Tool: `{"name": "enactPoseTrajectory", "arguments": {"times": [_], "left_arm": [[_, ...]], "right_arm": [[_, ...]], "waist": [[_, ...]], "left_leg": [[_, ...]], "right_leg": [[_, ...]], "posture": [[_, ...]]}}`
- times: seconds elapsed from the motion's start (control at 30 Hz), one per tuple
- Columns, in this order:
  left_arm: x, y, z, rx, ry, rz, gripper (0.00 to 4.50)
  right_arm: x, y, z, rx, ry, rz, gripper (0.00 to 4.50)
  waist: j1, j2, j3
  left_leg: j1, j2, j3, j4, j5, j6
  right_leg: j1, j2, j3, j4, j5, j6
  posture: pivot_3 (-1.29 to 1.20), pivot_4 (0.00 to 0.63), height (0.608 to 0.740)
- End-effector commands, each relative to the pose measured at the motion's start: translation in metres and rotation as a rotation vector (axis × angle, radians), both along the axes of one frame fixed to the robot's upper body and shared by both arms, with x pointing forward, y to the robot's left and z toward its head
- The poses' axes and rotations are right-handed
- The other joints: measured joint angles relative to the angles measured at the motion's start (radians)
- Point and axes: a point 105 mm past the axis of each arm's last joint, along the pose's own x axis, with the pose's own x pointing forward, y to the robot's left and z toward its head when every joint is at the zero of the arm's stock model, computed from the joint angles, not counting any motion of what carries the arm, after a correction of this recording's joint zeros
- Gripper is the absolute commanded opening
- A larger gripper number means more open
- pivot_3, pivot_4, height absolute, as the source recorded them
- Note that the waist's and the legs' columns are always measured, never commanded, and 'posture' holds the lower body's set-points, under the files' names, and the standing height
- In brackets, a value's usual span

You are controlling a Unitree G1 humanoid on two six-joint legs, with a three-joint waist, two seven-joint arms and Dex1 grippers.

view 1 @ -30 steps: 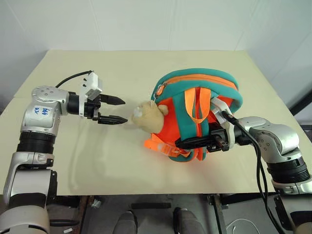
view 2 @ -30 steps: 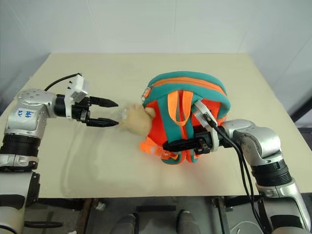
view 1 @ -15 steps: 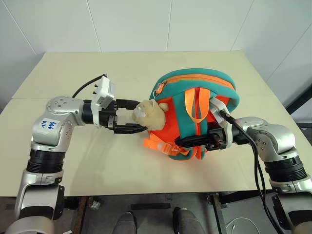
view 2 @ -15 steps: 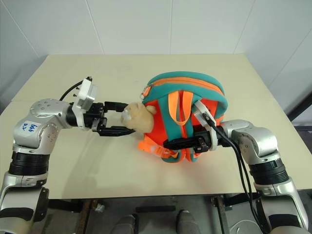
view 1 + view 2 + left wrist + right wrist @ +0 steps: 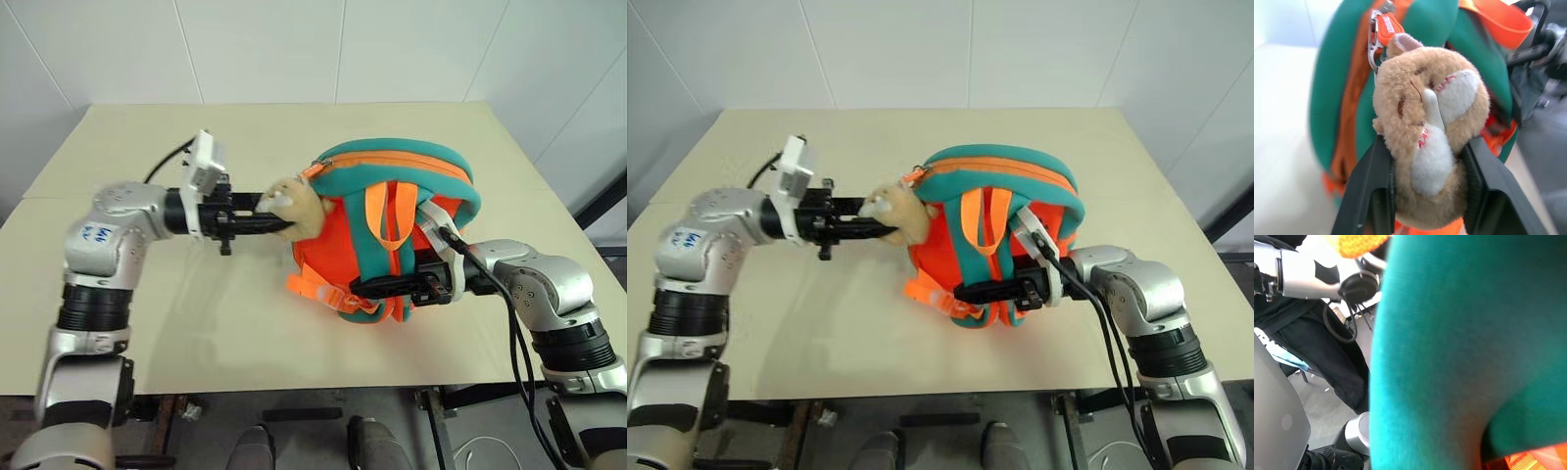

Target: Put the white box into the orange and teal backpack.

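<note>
One big cream counter (image 5: 196,323), holding up the orange and teal backpack (image 5: 343,245), standing near the middle with its straps toward the robot. Right gripper (image 5: 377,287) pressed low against the backpack's front by the teal strap, fingers squeezed together; cannot tell if anything is caught between them. Left gripper (image 5: 1425,191) reaching in level from the left, pinching the tan plush toy (image 5: 1427,122) between both black fingers (image 5: 1374,196). Toy clipped to the backpack by a small metal hook (image 5: 1373,41).
</note>
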Motion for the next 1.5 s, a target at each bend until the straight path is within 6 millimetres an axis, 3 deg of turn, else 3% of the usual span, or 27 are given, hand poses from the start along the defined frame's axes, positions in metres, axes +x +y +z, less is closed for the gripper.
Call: {"name": "enactPoseTrajectory", "arguments": {"times": [0.03,0.13,0.23,0.37,0.43,0.67,0.87,0.93,1.07,1.2,1.33,1.5], "left_arm": [[0.015,0.036,0.000,0.109,-0.029,0.121,1.53],[0.033,0.051,-0.022,0.176,-0.015,0.202,1.53],[0.045,0.053,-0.040,0.183,0.002,0.231,1.53],[0.058,0.029,-0.100,0.207,0.106,0.209,1.53],[0.060,0.017,-0.118,0.226,0.133,0.188,1.53],[0.059,-0.030,-0.144,0.208,0.149,0.091,1.53],[0.054,-0.018,-0.131,0.166,0.130,0.098,1.53],[0.048,-0.007,-0.122,0.155,0.111,0.110,1.95],[0.012,0.024,-0.093,0.109,0.063,0.123,3.09],[-0.016,0.039,-0.089,0.136,0.083,0.159,4.38],[-0.035,0.053,-0.084,0.139,0.098,0.224,4.50],[-0.043,0.055,-0.085,0.135,0.096,0.253,4.50]], "right_arm": [[-0.006,-0.002,0.007,0.016,-0.032,0.000,0.00],[-0.007,-0.003,0.007,0.023,-0.035,-0.018,0.00],[-0.007,-0.003,0.006,0.028,-0.036,-0.030,0.00],[-0.012,-0.003,0.004,0.039,-0.032,-0.050,0.00],[-0.013,-0.003,0.004,0.043,-0.028,-0.058,0.00],[-0.015,0.001,0.002,0.068,-0.023,-0.095,0.00],[-0.003,-0.001,0.003,0.089,-0.149,-0.193,0.00],[-0.002,-0.004,0.009,0.119,-0.186,-0.219,0.65],[0.002,-0.028,0.023,0.132,-0.273,-0.336,1.91],[0.003,-0.048,0.022,0.061,-0.341,-0.403,3.28],[0.000,-0.073,0.021,-0.034,-0.370,-0.429,4.45],[-0.005,-0.104,0.008,-0.129,-0.360,-0.480,4.45]], "waist": [[-0.001,0.000,0.000],[0.001,0.000,0.000],[0.003,0.000,0.000],[0.007,0.000,0.000],[0.009,-0.001,0.000],[0.023,0.000,-0.001],[0.038,0.000,-0.001],[0.032,0.000,-0.001],[0.002,0.000,-0.001],[0.002,0.000,-0.001],[0.004,0.001,-0.001],[0.002,0.000,-0.001]], "left_leg": [[0.000,0.000,0.000,0.000,0.000,0.000],[0.000,0.000,0.000,-0.001,0.000,0.000],[0.000,0.000,0.000,-0.001,0.000,0.000],[-0.001,0.000,0.000,0.000,0.000,0.000],[-0.001,0.000,0.000,0.000,0.000,0.000],[0.001,0.000,0.000,0.001,0.000,0.000],[0.000,0.000,0.000,0.001,0.000,0.000],[0.000,0.000,0.000,0.000,0.000,0.000],[-0.001,0.001,0.000,-0.002,-0.001,-0.001],[0.000,0.001,0.000,-0.003,-0.002,-0.001],[0.000,0.001,0.000,-0.002,-0.002,-0.001],[0.001,0.001,0.001,0.000,-0.002,0.000]], "right_leg": [[0.000,0.000,0.000,0.000,0.000,0.000],[0.000,0.000,0.000,0.000,0.000,-0.001],[0.000,0.000,0.000,0.000,0.000,-0.001],[0.000,0.000,0.000,0.000,0.000,0.000],[0.001,0.000,0.000,-0.001,0.000,0.000],[0.002,0.000,0.000,0.000,0.001,0.001],[0.004,0.000,0.000,-0.005,0.002,0.002],[0.003,0.000,0.000,-0.004,0.002,0.002],[0.001,0.000,0.000,-0.002,0.001,0.001],[0.000,0.000,0.000,-0.001,-0.003,0.000],[0.001,-0.001,0.000,-0.001,-0.004,-0.003],[0.004,-0.001,0.000,-0.006,-0.009,-0.016]], "posture": [[0.00,0.150,0.740],[0.00,0.150,0.740],[0.00,0.150,0.740],[0.00,0.150,0.740],[0.00,0.150,0.740],[0.00,0.150,0.740],[0.00,0.150,0.740],[0.00,0.150,0.740],[0.00,0.150,0.740],[0.00,0.150,0.740],[0.00,0.150,0.740],[0.00,0.150,0.740]]}}
